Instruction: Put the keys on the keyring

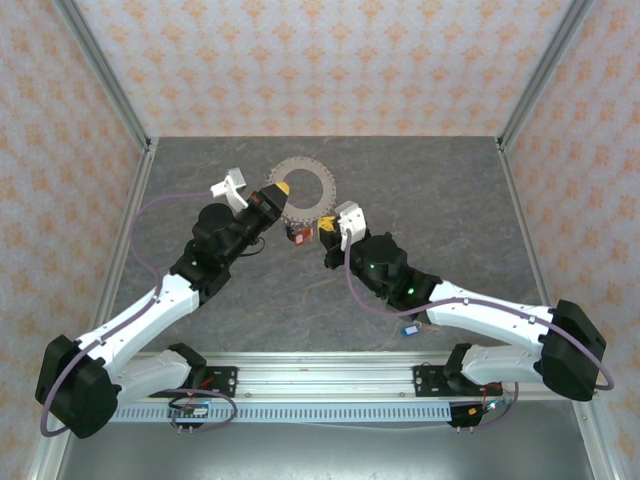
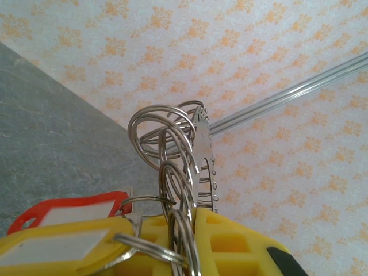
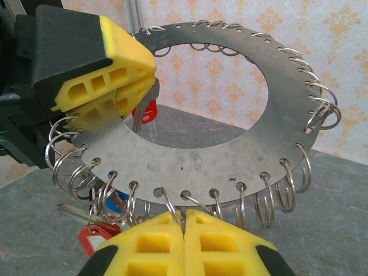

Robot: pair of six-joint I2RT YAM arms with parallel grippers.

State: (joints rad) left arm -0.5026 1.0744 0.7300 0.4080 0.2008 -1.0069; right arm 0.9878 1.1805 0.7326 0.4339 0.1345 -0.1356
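The grey stone-patterned table [image 1: 420, 190] sits inside walls [image 1: 320, 60] papered cream with orange motifs, braced by aluminium corner posts [image 1: 105, 70]. The keyring [image 3: 230, 167] is held off the table between both arms, tilted but nearer flat than upright. The left gripper [image 3: 123, 86] is clamped on its rim, and the right gripper [image 3: 184, 218] is pinched shut at its lower edge, over one of the wire loops [image 3: 265, 201]. Red-tagged keys [image 3: 95, 237] hang below the keyring. A blue-tagged key [image 1: 410, 328] lies on the table beside the right arm.
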